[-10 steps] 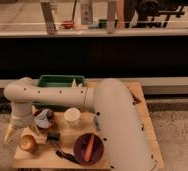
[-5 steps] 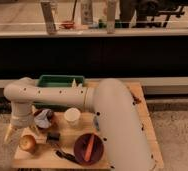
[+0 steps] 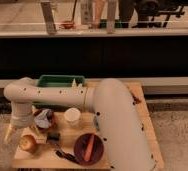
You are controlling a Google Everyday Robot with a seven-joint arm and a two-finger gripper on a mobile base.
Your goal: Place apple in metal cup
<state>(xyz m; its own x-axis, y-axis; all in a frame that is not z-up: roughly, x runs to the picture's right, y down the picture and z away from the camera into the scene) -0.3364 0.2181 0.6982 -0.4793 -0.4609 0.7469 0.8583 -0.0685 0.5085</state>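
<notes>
Gripper (image 3: 21, 134) points down, fingers spread wide, nothing held. Apple (image 3: 28, 144) rests on the table (image 3: 37, 159) just below the fingertips, a little to the right. Metal cup (image 3: 45, 118) stands just right of the gripper, beyond the apple.

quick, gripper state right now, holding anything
gripper: jaws open, holding nothing, low at the front left, just above the apple

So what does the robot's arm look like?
Its thick, rounded arm is cream-white, tube-shaped, with small dark dots along it. The gripper, just above the small round yellow-orange apple, has pale, pointed jaws.
</notes>
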